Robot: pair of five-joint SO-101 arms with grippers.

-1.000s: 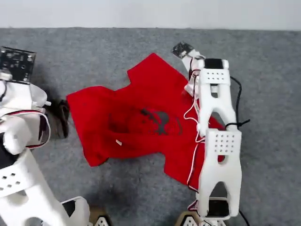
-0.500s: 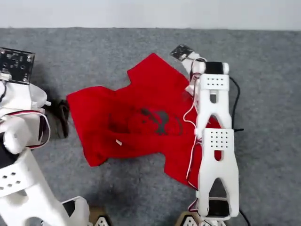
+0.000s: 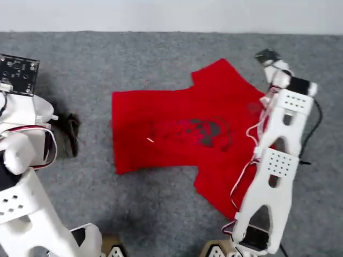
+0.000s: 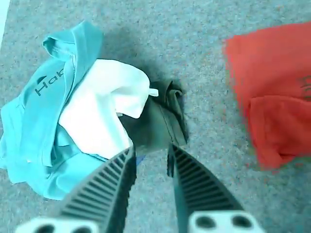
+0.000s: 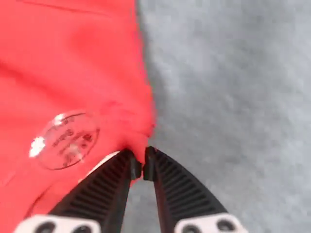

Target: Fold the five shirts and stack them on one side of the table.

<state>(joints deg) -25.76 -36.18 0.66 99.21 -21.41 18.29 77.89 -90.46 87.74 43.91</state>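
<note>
One pass, big to small. Seeing grey desk (image 3: 107, 59) carrying red shirt (image 3: 177, 134), lying spread out mid-desk. Noting heap (image 4: 97, 111) of teal, white and dark shirts, sitting apart from it. Pinching red shirt's edge with right hand (image 5: 142, 167), nearly closed. Hovering left hand (image 4: 149, 150) over heap, slightly open, gripping nothing.

Red shirt (image 3: 177, 128) partly beneath right arm (image 3: 276, 160)

Grey carpet-like table surface (image 3: 161, 59); pale wall strip (image 3: 171, 15) along far edge.
</note>
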